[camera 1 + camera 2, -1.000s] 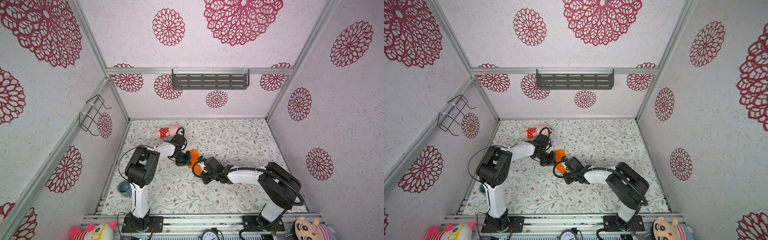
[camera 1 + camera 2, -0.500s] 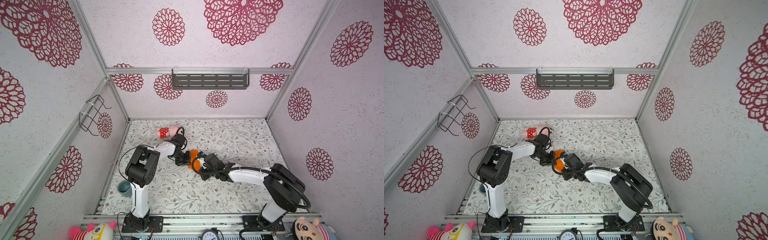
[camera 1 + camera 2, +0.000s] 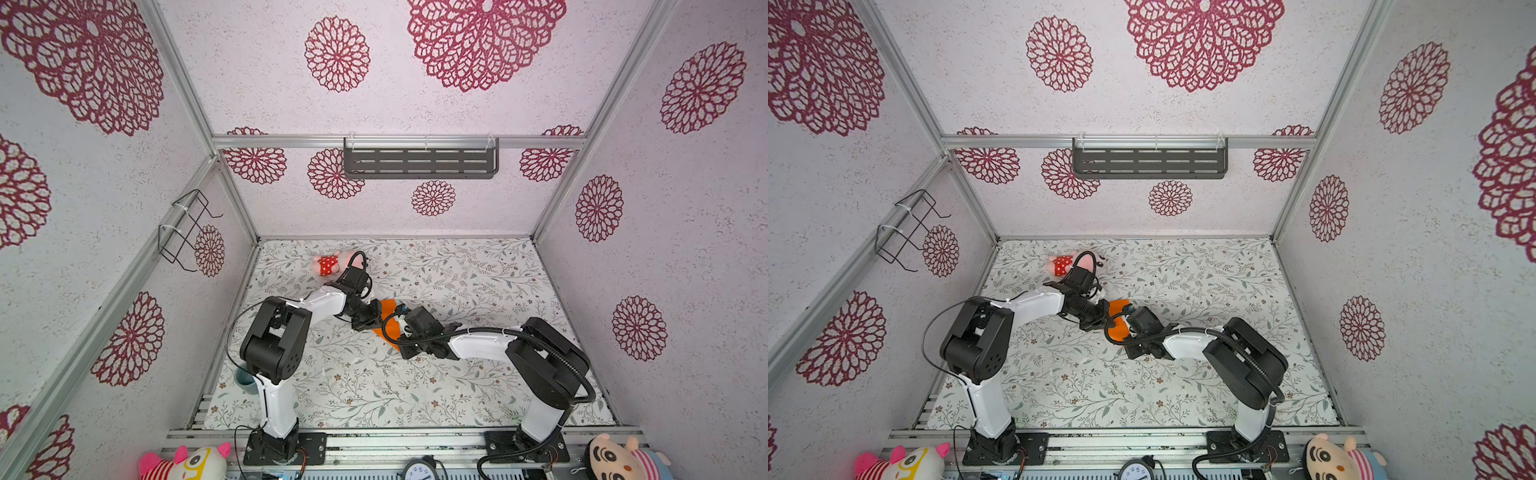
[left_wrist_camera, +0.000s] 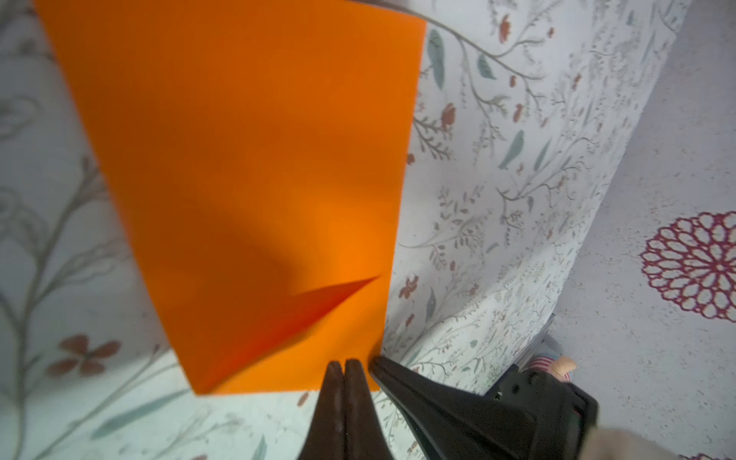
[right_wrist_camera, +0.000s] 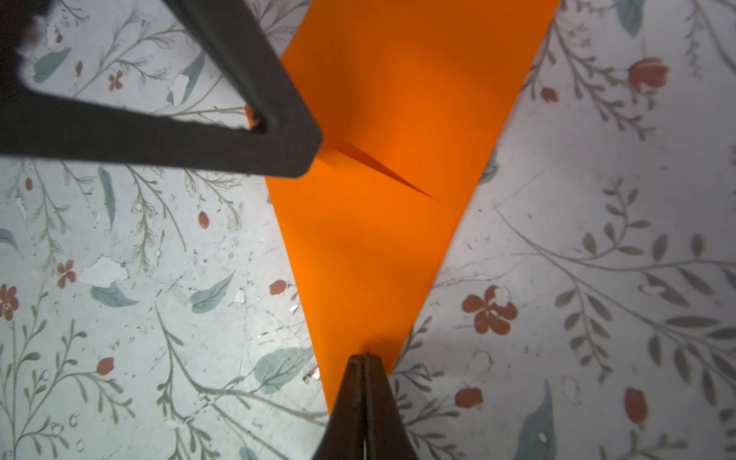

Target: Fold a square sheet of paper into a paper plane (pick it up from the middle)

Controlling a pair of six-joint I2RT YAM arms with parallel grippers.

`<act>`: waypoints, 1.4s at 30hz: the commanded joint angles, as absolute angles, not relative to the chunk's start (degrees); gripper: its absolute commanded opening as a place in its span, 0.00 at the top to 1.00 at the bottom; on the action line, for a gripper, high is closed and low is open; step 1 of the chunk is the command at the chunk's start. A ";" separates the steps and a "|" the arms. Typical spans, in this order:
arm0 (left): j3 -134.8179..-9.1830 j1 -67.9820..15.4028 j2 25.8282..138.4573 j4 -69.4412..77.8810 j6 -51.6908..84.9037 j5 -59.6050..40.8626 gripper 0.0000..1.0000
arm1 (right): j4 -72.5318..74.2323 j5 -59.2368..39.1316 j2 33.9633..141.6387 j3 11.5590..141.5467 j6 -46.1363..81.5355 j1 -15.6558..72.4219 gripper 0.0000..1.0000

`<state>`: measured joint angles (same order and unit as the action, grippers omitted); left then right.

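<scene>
Pincers have drawn closer over the last second: the right pincer (image 5: 364, 360) slid toward the left pincer (image 4: 342, 368). The square sheet of paper (image 3: 388, 309), near the middle of the counter (image 3: 457, 382), now shows shorter between them. I judge a fold is being brought over and the plane is far from done. Both pincers are clamped on the sheet, left at an edge, right at a pointed corner. Count: one sheet, two pincers, one pink plush toy (image 3: 332, 264) near the far edge.

White links (image 3: 482, 347), black joints (image 3: 274, 345), looped black cables (image 3: 585, 377)
</scene>
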<state>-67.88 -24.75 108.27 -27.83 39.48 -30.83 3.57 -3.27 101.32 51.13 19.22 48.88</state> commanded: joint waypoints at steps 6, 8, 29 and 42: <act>-67.19 -28.43 109.73 -27.02 39.18 -31.02 1.00 | 2.38 -3.92 102.80 51.15 20.55 48.58 0.93; -68.11 -28.73 110.69 -28.39 38.37 -30.35 1.00 | 2.29 -3.96 102.87 51.15 20.35 48.58 0.93; -74.90 -28.47 116.41 -44.34 28.99 -17.12 1.00 | 0.88 -2.55 103.01 50.73 20.22 48.38 0.93; -74.91 -23.69 114.86 -44.72 31.39 -10.20 0.98 | 1.65 -2.36 102.30 50.05 20.48 48.32 0.93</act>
